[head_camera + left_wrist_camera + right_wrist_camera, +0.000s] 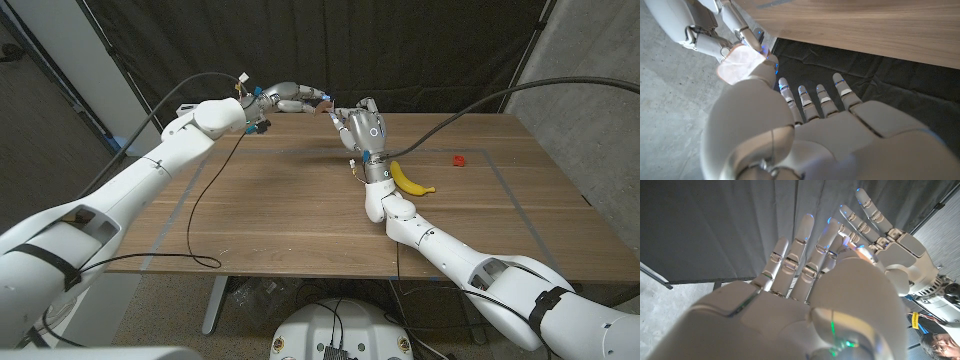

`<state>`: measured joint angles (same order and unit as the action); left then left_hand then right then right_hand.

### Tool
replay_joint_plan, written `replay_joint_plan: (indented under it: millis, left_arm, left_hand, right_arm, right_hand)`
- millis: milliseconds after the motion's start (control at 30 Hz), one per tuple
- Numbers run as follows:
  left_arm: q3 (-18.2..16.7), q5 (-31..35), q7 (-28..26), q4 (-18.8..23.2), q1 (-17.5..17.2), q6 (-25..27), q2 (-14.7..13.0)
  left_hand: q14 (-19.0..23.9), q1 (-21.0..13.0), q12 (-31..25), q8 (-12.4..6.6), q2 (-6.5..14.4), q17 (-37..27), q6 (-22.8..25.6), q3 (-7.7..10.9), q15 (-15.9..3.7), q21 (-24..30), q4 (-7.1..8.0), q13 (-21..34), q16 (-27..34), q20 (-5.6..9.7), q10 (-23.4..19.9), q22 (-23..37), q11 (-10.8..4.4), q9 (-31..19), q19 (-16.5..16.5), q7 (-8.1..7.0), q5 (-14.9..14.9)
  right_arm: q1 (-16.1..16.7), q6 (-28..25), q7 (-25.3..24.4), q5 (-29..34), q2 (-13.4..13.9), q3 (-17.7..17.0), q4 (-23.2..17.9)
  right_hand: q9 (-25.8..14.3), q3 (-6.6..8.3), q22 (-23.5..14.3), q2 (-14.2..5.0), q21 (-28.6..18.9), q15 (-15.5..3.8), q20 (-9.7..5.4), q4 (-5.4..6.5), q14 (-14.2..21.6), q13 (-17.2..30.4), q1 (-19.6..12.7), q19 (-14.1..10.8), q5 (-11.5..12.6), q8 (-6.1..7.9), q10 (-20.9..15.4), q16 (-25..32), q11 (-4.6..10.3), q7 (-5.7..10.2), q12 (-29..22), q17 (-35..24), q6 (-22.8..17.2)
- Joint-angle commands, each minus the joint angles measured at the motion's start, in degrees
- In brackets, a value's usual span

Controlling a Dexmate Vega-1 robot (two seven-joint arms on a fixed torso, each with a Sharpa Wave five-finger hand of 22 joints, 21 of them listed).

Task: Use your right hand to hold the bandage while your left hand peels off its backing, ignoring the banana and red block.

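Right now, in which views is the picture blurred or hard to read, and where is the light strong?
Head view: sharp, evenly lit. Left wrist view: the near left hand is soft; the bandage glows, lit through. Right wrist view: the right hand looms close and blurred against the dark curtain.

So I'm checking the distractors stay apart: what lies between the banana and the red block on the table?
Nothing: in the head view the stretch between the banana and the red block is bare wooden table.
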<state>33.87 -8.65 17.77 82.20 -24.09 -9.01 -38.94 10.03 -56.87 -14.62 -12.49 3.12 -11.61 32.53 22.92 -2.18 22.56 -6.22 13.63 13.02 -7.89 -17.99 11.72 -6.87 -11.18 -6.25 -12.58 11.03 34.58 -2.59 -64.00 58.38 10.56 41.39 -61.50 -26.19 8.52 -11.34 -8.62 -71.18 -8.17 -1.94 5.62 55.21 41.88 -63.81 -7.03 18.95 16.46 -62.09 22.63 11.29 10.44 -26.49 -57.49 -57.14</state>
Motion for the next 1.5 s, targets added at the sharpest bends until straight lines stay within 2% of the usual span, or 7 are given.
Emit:
replay_joint_plan:
  millis: [33,200,267,500,833,1067,1500]
  left_arm:
    - [-1.99,-1.80,-8.81,-1.69,-3.51,-6.04,4.85]
    - [-2.37,-2.54,-9.11,-1.15,-4.07,-7.31,5.04]
    - [-2.18,-3.72,-6.98,-1.15,-3.65,-6.91,4.66]
    - [-1.86,-8.38,-0.08,-3.82,-2.04,-7.74,4.81]
    - [-4.71,-15.16,4.73,-6.05,-1.95,-11.14,4.58]
    - [-6.49,-6.92,-6.00,-0.43,-3.84,-8.20,0.84]
    - [-4.45,2.07,-13.37,1.51,-4.00,-2.75,0.23]
  left_hand:
    - [1.55,0.89,-0.58,-0.92,-0.42,-0.17,2.93,-0.94,-1.41,0.59,0.20,0.29,0.66,-0.23,-1.50,0.06,-0.14,-0.22,-1.00,0.39,0.61]
    - [2.22,-2.10,-0.42,-6.81,-1.28,-0.45,15.60,-1.07,-2.39,0.76,-1.72,1.03,0.38,0.28,-1.91,0.08,-1.18,-1.77,-1.19,3.21,0.88]
    - [1.31,-2.45,-0.06,-5.41,-1.05,-0.79,11.66,-1.16,-1.93,0.78,-1.60,1.32,0.11,0.10,-1.16,0.10,-1.15,-1.81,-1.09,0.92,0.77]
    - [0.85,-1.73,-0.23,-5.39,1.97,-1.32,12.96,-0.84,-1.72,0.88,-0.06,1.73,0.21,0.63,-1.76,0.23,-0.69,-1.21,-0.80,1.23,0.72]
    - [-2.07,4.44,1.25,-2.10,-3.64,-1.27,6.25,-6.09,-0.28,-0.08,1.72,2.19,-0.74,0.40,1.85,0.19,-0.67,-0.78,1.67,2.22,0.19]
    - [-1.34,1.57,0.91,-1.55,1.71,-1.42,5.14,-3.46,0.09,0.46,1.33,2.48,-0.30,-0.74,1.32,0.26,0.04,-0.99,0.59,1.86,1.30]
    - [-0.71,-0.06,0.36,-1.27,1.94,-1.11,4.81,-3.04,-0.83,0.86,0.12,2.65,-0.29,-0.44,-0.07,0.22,-0.29,-0.98,-0.15,0.51,1.18]
  right_arm:
    - [-0.13,-0.10,0.00,-0.76,0.33,0.28,-0.01]
    - [-0.25,-0.26,0.00,-0.64,0.16,0.22,0.49]
    - [-0.32,-0.06,0.00,-0.42,-0.07,0.12,0.90]
    - [-0.38,0.85,0.00,0.45,-1.30,-0.89,2.26]
    - [-0.83,0.81,0.00,0.43,-1.85,-0.94,3.49]
    - [-0.68,0.94,0.00,0.53,-2.16,-1.40,3.68]
    - [-0.55,1.42,0.00,0.85,-2.29,-1.90,3.28]
  right_hand:
    - [-0.08,-0.29,-0.13,-0.16,-0.37,-5.31,-8.47,0.02,0.72,0.18,-0.54,-0.43,-0.06,-0.22,-0.73,-0.27,0.05,1.88,0.13,-0.29,-2.23]
    - [-0.02,-0.48,-0.15,-0.23,-0.54,-5.31,-8.48,0.04,0.98,0.20,-0.73,-0.50,-0.16,-0.40,-0.99,-0.43,0.04,1.89,0.24,-0.26,-2.35]
    - [0.05,-0.48,-0.09,-0.30,-0.49,-5.31,-8.52,0.04,1.07,0.02,-0.84,-0.49,-0.18,-0.51,-0.86,-0.48,0.03,1.89,0.48,-0.25,-2.33]
    - [0.10,-0.74,-0.05,-0.32,-0.50,-5.31,-8.51,0.17,1.18,0.02,-0.99,-0.48,-0.30,-0.75,-1.01,-0.73,0.03,1.88,0.72,-0.27,-2.39]
    - [-0.08,-1.02,0.02,-0.35,-0.36,-5.31,-8.50,0.41,1.08,0.43,-1.20,-0.46,-0.37,-0.98,-1.13,-1.17,0.05,1.88,0.85,-0.35,-2.43]
    - [-0.04,-1.15,0.00,-0.37,-0.36,-5.31,-8.49,0.48,1.14,0.52,-1.34,-0.45,-0.37,-1.07,-1.13,-1.27,0.05,1.88,0.99,-0.48,-2.66]
    - [-0.20,-1.46,-0.02,-0.41,-0.39,-5.31,-8.52,0.66,1.49,0.47,-1.59,-0.49,-0.37,-1.27,-1.38,-1.45,0.01,1.88,1.38,-0.70,-2.80]
